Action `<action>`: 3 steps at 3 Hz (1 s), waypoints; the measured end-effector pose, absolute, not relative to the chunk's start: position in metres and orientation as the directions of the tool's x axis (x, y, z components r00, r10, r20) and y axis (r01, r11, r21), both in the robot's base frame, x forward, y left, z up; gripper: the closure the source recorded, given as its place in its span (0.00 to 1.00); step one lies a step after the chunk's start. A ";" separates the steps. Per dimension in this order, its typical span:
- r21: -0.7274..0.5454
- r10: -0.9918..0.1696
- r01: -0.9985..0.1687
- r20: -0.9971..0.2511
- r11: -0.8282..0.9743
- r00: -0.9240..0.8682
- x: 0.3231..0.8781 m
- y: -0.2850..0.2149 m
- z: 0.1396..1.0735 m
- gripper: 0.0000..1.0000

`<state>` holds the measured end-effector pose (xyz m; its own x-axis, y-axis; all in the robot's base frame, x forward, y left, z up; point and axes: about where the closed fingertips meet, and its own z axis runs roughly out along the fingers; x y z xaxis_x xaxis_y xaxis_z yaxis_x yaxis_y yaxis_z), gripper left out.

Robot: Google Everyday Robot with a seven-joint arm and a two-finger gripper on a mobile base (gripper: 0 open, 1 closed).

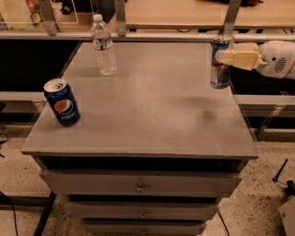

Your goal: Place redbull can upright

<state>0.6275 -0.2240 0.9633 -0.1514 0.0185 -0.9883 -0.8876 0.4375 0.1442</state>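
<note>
Surface: grey cabinet top, matte, with dull light patches near the middle, seen from the front and a little from above.
Under the top: three drawer fronts one below the other, each with a small round knob at the centre.
Background: metal rail along the far edge of the top, then a wooden counter behind it.
Floor: light speckled floor on both sides of the cabinet, with a thin black cable at the lower left.
Water bottle: clear plastic with white cap and a label with red on it, upright near the far left corner of the top.
Pepsi can: wide dark blue can, stands on its base close to the left edge, round logo toward the camera, well apart from the bottle.
Redbull can: slim blue-and-silver can, upright, silver top upward, at the far right side of the top, just by the right edge. Not possible to tell whether the base touches the surface.
Gripper: comes in from the right, level with the upper half of the redbull can.
Jaws: closed on the redbull can, one cream finger across its front side, the other behind it.
Arm: white rounded casing at the right border, outside the edge of the top.
Shadow: soft dark patch on the grey surface, nearer to the camera than the redbull can.
</note>
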 end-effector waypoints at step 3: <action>0.118 0.043 -0.940 -0.993 0.319 -0.110 0.619 -0.222 0.956 1.00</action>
